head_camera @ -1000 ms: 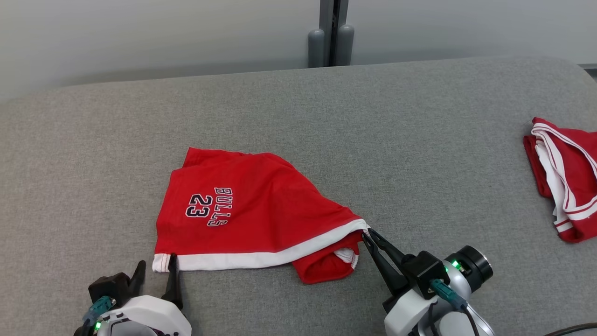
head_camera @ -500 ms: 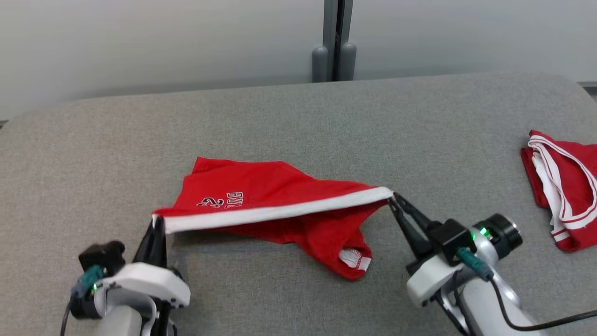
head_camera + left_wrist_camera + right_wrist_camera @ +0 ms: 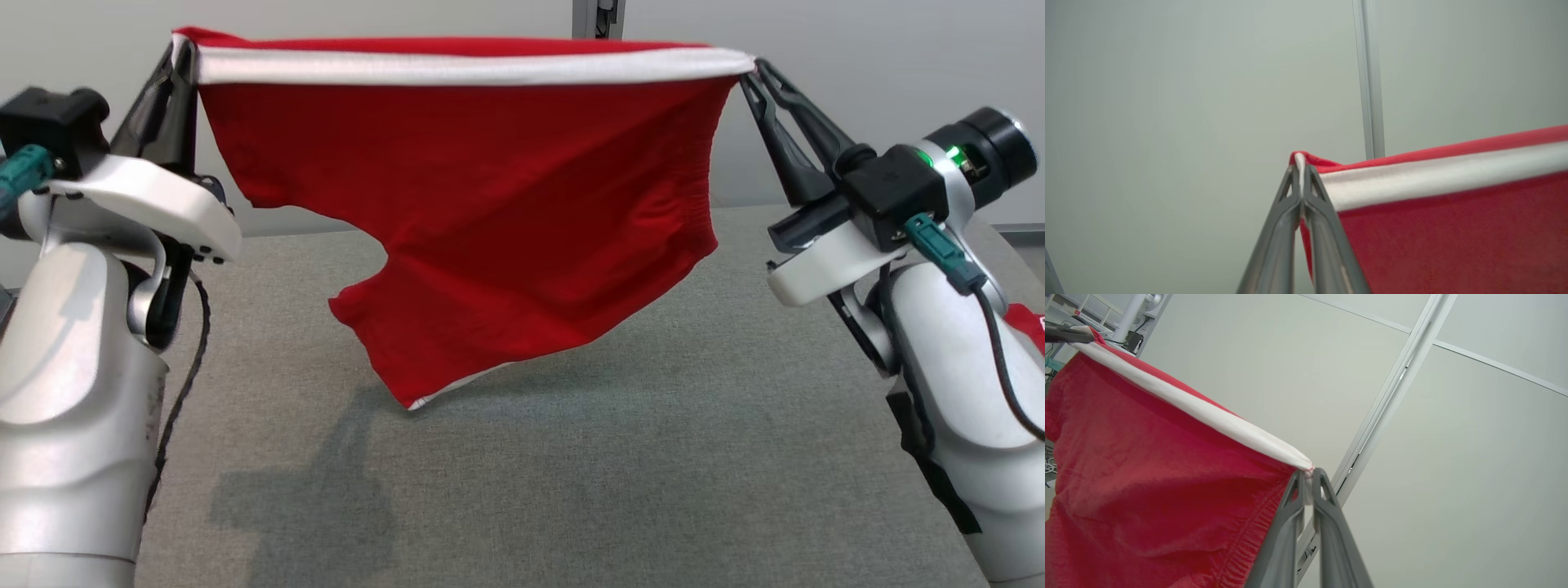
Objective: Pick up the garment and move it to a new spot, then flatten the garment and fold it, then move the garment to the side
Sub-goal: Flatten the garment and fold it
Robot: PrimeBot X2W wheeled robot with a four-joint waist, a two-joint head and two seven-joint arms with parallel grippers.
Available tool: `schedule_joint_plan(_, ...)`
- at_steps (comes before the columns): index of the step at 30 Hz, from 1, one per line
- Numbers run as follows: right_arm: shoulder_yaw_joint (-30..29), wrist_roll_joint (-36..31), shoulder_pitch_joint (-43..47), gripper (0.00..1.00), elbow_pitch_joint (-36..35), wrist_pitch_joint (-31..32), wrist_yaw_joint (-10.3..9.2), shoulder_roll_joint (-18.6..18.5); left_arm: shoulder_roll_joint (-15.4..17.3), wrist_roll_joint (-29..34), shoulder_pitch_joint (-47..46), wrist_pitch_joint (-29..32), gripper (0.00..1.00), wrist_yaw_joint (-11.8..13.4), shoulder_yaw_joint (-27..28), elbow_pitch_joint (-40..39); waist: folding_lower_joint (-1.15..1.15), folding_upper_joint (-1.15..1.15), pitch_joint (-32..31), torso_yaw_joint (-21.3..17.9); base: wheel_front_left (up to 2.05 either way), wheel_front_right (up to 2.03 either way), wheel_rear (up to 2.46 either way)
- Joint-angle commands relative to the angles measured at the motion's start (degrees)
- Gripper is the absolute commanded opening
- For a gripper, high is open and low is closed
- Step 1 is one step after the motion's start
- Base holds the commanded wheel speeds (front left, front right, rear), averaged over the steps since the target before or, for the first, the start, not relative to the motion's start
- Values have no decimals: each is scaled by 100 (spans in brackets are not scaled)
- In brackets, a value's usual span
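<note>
The garment (image 3: 490,212) is a pair of red shorts with a white band. It hangs in the air above the grey surface (image 3: 571,474), stretched by the band between both grippers. My left gripper (image 3: 181,51) is shut on the band's left corner, seen close in the left wrist view (image 3: 1300,167) with the garment (image 3: 1453,228) running off to the right. My right gripper (image 3: 747,72) is shut on the right corner, and the right wrist view shows its tips (image 3: 1308,475) pinching the band with the garment (image 3: 1147,490) hanging to the left. A lower leg corner (image 3: 412,400) dangles just above the surface.
A sliver of another red garment (image 3: 1030,322) shows at the right edge behind my right arm. A pale wall with a grey vertical post (image 3: 600,16) stands behind the surface. The garment's shadow (image 3: 326,482) falls on the surface below.
Both grippers have lifted the garment off the surface by its white band and pulled it taut. The head view has shifted, so the camera has moved as well.
</note>
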Motion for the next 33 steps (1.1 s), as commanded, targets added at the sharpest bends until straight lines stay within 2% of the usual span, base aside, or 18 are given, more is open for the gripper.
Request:
schedule_joint_plan(1, 9, 52, -31, 0, 23, 3, -4, -44, 54, -13, -48, 34, 0, -4, 2, 35, 0, 0, 8, -13, 0, 0, 0)
schedule_joint_plan(6, 69, 225, -407, 0, 196, 3, -4, -144, 215, -13, -321, 242, 0, -13, -57, 55, 0, 0, 241, -49, 0, 0, 0)
schedule_joint_plan(12, 157, 182, -1372, 0, 709, 4, -9, -248, 358, 197, -1030, 303, 0, 66, -197, 118, 0, 0, 1316, 12, 0, 0, 0)
schedule_joint_plan(14, 167, 71, -1861, 0, 912, 4, -9, -265, 394, 301, -1454, 206, 0, 153, -218, 172, 0, 0, 1726, 55, 0, 0, 0)
schedule_joint_plan(16, -9, -203, -2614, 0, 1286, 5, -11, -262, 441, 410, -2139, -57, 0, 355, -156, 370, 0, 0, 2186, 99, 0, 0, 0)
schedule_joint_plan(22, -656, -996, -3761, 0, 1684, 9, -24, -184, 453, 548, -3435, -518, 0, 559, -143, 664, 0, 0, 2687, 282, 0, 0, 0)
schedule_joint_plan(27, -1143, -1380, -3726, 0, 1682, 10, -24, -93, 224, 460, -3458, -613, 0, 466, -106, 791, 0, 0, 2916, 455, 0, 0, 0)
schedule_joint_plan(33, -1203, -1484, -2628, 0, 1743, 10, -24, -76, -256, 247, -2018, -616, 0, 447, 132, 447, 0, 0, 3010, 547, 0, 0, 0)
